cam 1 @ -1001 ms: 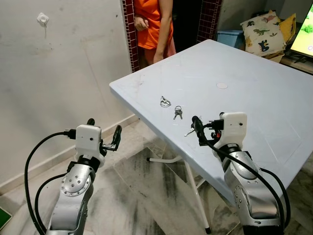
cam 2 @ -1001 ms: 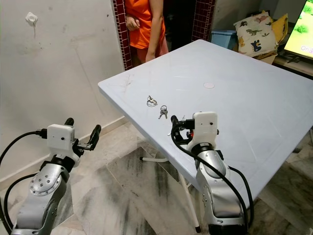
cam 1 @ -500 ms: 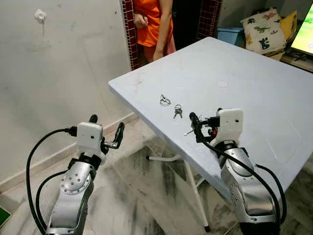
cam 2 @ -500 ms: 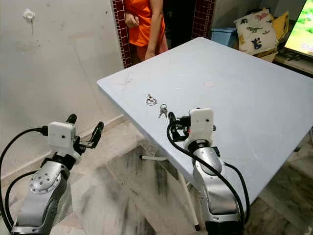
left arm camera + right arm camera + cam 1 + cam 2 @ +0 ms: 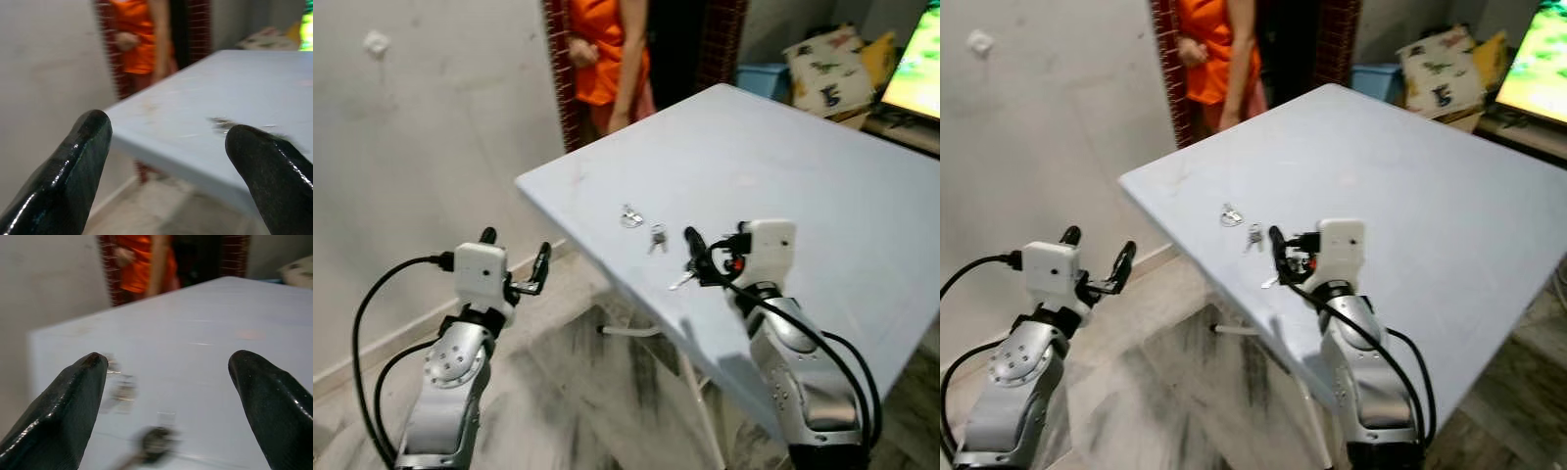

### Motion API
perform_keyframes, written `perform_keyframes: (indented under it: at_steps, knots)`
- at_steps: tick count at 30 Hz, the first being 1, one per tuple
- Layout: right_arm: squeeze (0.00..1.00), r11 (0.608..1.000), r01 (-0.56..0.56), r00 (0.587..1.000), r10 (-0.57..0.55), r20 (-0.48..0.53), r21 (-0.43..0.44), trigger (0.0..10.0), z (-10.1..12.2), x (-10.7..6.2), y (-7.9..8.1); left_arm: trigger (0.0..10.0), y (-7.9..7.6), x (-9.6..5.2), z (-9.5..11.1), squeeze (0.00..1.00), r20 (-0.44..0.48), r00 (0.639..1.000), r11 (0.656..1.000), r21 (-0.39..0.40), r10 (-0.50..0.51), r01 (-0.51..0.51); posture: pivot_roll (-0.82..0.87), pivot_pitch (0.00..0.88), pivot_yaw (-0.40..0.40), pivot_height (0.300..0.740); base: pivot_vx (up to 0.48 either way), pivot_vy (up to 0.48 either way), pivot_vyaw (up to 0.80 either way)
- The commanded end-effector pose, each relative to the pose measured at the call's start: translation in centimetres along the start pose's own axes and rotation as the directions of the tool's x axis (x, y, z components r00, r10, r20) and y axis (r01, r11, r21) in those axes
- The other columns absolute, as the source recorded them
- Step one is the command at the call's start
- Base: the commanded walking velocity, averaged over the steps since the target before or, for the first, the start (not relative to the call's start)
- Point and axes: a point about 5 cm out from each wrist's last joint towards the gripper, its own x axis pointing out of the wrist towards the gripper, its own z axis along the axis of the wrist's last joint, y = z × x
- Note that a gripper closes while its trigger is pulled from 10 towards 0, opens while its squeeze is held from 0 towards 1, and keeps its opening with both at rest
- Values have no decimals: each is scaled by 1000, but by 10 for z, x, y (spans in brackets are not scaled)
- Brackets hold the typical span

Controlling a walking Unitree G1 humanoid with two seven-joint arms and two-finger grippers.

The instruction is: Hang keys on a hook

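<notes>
Pale blue-white table [image 5: 822, 166] bearing silver keys [image 5: 657, 236] and a silver ring [image 5: 630, 216] near its left edge. Off-white wall [image 5: 440, 127] at left with a white hook [image 5: 376, 42]. Behind the table, a person in an orange garment [image 5: 610, 49] beside a dark red tiled doorframe [image 5: 558, 59]. Far right, a cream cushion [image 5: 825, 67] printed with dinosaurs and a blue box [image 5: 761, 78]. Floor [image 5: 578, 392] of grey marble with dark streaks. Silver arms with white wrist housings; black fingers on left gripper [image 5: 515, 262] and right gripper [image 5: 697, 257].
</notes>
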Motion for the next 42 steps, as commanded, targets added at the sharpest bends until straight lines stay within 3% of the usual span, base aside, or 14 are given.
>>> perform_keyframes:
  at_steps: [1,3,8,11,18,21,25,27,30,38,42]
  knots:
    - [0,1000,-12,1000,13,12,-13,10000,2,3,8,10000,10,-2,2,0,2,1000,1000,19,21,-21,-25,0,38,740,292,0,0]
    - [0,999,17,1000,-16,15,-49,10000,1,3,7,10000,10,-1,2,0,2,1000,1000,20,20,-20,-24,0,37,740,283,0,0]
    - [0,999,23,1000,-22,16,-36,10000,-1,3,6,10000,13,-2,1,0,-1,999,999,15,44,-44,-15,0,35,740,50,0,0]
    - [0,994,55,998,-55,0,-92,10000,-1,5,3,10000,13,-3,0,0,-8,999,999,22,42,-42,-15,0,35,740,0,0,0]
    - [0,992,87,996,-90,-29,-93,10000,-3,6,-3,10000,12,-3,-2,0,-25,999,1000,18,21,-20,-8,0,38,740,0,0,0]
    - [0,984,138,985,-148,-88,-111,10000,-11,6,-12,10000,-1,-4,-1,0,-30,995,995,38,-91,92,-11,0,44,740,0,0,0]
    - [0,979,165,968,-184,-170,-120,10000,-19,4,-16,10000,-6,-7,-4,0,-51,991,990,53,-124,127,-16,0,45,740,0,0,0]
    - [0,979,173,965,-191,-180,-110,10000,-20,4,-16,10000,-6,-9,-7,0,-78,988,990,41,-135,138,-18,0,45,740,0,0,0]
    - [0,968,224,935,-246,-257,-110,10000,-33,6,-21,10000,-17,-17,-18,0,-150,952,964,-43,-266,262,-5,0,34,740,0,0,0]
    - [0,974,218,923,-226,-311,-62,10000,-34,14,-16,10000,-23,-26,-22,0,-205,916,938,-85,-345,335,-6,0,33,740,0,0,0]
    - [0,974,223,918,-221,-329,-35,10000,-38,13,-15,10000,-29,-27,-24,0,-218,902,928,-68,-373,367,-9,0,27,740,0,0,0]
